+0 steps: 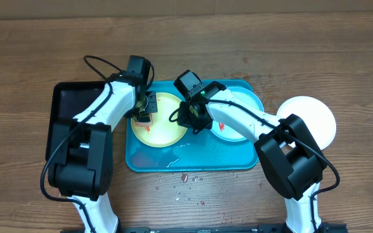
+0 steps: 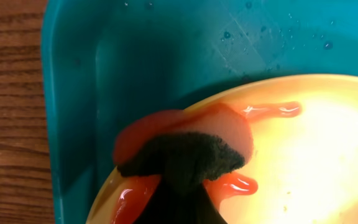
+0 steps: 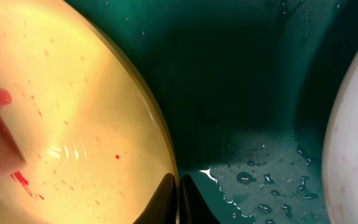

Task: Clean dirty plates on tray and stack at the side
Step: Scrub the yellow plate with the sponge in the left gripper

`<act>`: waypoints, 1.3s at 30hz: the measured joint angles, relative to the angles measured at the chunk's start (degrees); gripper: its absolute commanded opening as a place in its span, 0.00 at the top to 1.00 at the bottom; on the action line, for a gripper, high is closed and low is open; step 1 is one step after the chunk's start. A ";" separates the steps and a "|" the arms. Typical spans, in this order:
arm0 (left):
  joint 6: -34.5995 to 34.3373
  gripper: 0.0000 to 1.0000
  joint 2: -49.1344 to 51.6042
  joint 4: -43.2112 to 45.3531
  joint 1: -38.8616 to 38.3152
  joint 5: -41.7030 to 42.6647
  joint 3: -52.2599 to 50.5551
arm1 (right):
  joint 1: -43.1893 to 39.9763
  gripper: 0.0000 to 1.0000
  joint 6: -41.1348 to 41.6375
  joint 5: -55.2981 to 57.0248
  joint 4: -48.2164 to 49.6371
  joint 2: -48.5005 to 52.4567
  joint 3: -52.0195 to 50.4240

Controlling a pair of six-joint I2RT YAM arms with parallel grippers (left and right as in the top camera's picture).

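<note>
The tray lies mid-bench, with the yellow-green plate in its left half, smeared red. The right claw is closed on that plate's right rim, seemingly to steady it. The left claw grips a sponge at the left rim, so scrubbing looks underway, and the next move calls for wiping across the smears.

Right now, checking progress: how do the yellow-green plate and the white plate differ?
The yellow-green plate lies in the tray; the white plate sits on the table beside it. The yellow-green plate carries red sauce; the white plate looks clean. Both are round and shallow.
</note>
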 measured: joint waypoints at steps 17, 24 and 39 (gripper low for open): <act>5.84 0.96 2.14 -10.47 -3.48 14.03 2.27 | -0.02 0.96 -0.42 1.22 -0.98 -0.22 -0.09; -13.22 0.96 2.16 -16.44 -5.20 -0.44 3.80 | 1.25 0.96 -0.35 -0.66 0.61 -0.20 -0.09; 9.62 0.96 2.16 -10.14 -1.53 9.94 3.67 | -3.45 0.96 -7.76 -2.38 12.24 0.46 -1.18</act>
